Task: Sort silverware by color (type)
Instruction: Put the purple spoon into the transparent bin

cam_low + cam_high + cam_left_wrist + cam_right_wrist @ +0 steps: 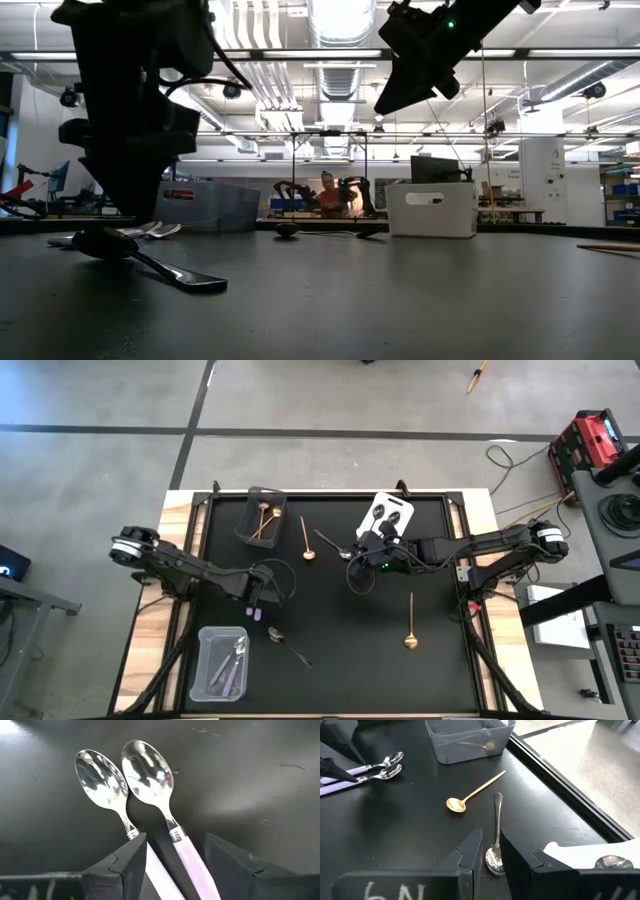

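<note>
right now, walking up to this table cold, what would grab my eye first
Most likely the pair of lilac-handled spoons lying side by side on the black mat, with the left gripper over their handles, jaws open around them. Next, the right gripper reaching toward mid-table near a dark spoon by the white bin. Two gold spoons lie loose on the mat, one nearer the dark bin.

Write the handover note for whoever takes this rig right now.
Left gripper: open, down at two lilac-handled spoons on the table.
Right gripper: raised above a dark spoon.
Done: gold spoons in the dark bin, dark ones in the white bin, lilac ones in the clear bin.
Left: those lilac spoons, that dark spoon, two loose gold spoons, another dark spoon beside the clear bin.
</note>
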You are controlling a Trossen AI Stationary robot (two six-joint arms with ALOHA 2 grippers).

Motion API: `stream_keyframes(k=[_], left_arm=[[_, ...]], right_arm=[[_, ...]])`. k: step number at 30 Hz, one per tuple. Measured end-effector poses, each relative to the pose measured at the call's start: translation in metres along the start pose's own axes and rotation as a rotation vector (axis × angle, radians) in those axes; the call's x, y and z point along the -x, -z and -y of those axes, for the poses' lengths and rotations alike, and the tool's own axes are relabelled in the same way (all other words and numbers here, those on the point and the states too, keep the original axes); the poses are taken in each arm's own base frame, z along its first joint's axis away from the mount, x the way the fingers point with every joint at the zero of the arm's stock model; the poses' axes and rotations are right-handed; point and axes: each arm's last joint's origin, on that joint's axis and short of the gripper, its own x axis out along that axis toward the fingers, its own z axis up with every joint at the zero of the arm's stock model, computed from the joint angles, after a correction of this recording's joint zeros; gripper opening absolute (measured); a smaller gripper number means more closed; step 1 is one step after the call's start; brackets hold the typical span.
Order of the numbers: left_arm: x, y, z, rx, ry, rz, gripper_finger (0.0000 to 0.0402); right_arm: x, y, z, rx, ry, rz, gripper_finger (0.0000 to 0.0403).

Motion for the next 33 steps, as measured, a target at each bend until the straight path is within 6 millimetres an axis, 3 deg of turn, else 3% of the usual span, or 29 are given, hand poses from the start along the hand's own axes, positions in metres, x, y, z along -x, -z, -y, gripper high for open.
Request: stream_keyframes(k=[33], left_arm=[[-0.024,0.004,0.0,-0.015,0.032,0.044,0.0165]], right_arm=[[0.0,0.0,0.0,0.0,0.001,-0.001,0.006]])
